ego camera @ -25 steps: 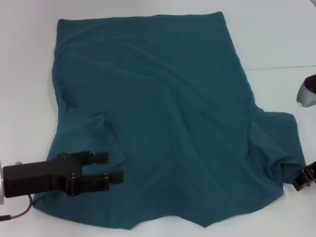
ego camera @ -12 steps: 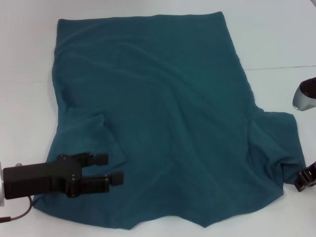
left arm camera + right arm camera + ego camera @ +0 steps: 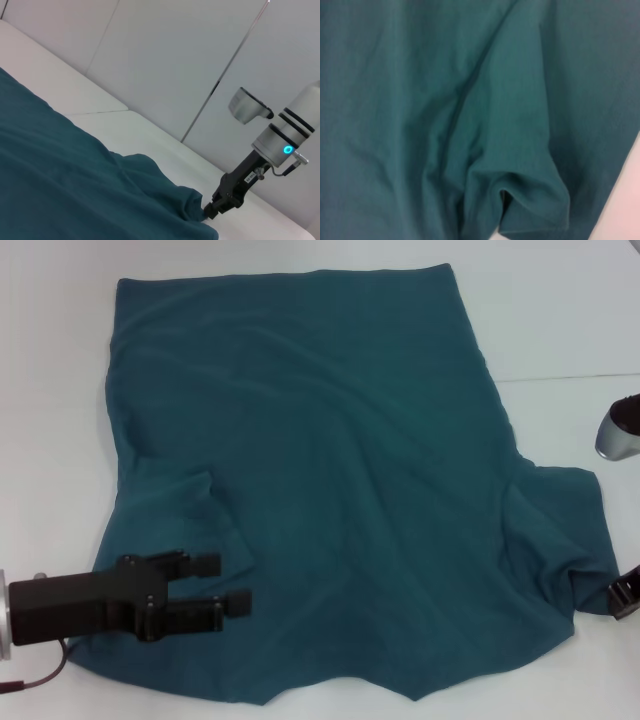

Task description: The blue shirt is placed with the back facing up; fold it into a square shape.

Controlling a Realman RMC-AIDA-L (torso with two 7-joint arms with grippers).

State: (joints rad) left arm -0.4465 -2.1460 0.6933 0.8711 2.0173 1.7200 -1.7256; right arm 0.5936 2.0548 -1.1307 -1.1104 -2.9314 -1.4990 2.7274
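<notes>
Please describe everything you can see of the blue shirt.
The blue shirt is plain dark teal, soft matte fabric, spread wrinkled on the white table. Its straight hem lies far from the robot, both sleeves near. The left gripper, open, sits over the left sleeve; the right gripper meets the right sleeve's edge.

One blue shirt [image 3: 330, 470] lies across one white table [image 3: 560, 320]; two black grippers, left [image 3: 215, 587] and right [image 3: 627, 598], work its edges.
</notes>
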